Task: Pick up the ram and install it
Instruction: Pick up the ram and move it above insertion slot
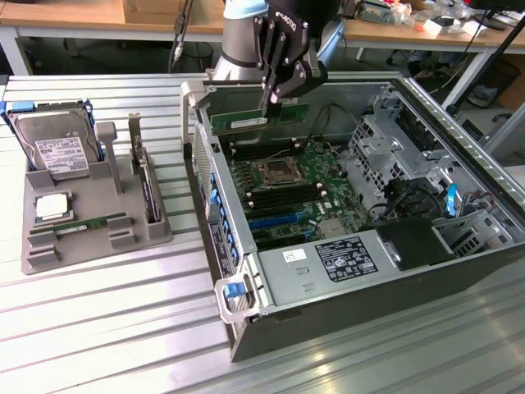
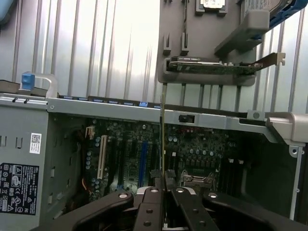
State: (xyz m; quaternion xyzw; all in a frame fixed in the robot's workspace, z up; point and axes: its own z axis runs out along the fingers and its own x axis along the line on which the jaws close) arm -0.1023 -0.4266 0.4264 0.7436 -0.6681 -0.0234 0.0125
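Ribbed metal tabletop [image 1: 107, 328] carries the open computer case [image 1: 369, 308] and, close beside it on the exterior view's left, a grey parts tray [image 1: 92, 195]. The motherboard [image 1: 287, 213] lies flat in the case floor, with the processor socket [image 1: 273, 171] in the middle and long dark memory slots [image 1: 277, 197] on both sides of it.

The claw [image 1: 271, 100] hangs over the far side of the case, pressed together and pinching the ram [image 1: 246, 121]. We see the ram held by its top edge, long side level, above the board and touching nothing below. In the wrist view the ram [image 2: 163, 130] reads as a thin edge-on line running out from between the fingers [image 2: 147, 211], over the socket area. A second, alike stick [image 1: 82, 223] sits in the tray.

We judge the step in hand as carrying the ram to a slot, seating not yet done. To do it well:
- line the stick's long edge parallel with one slot, not across two
- hold it upright, no tilt
- come down straight, with even pressure at both ends
- watch clearance to the case wall and the cables nearby

We can't tell the slot latch position or the notch side.
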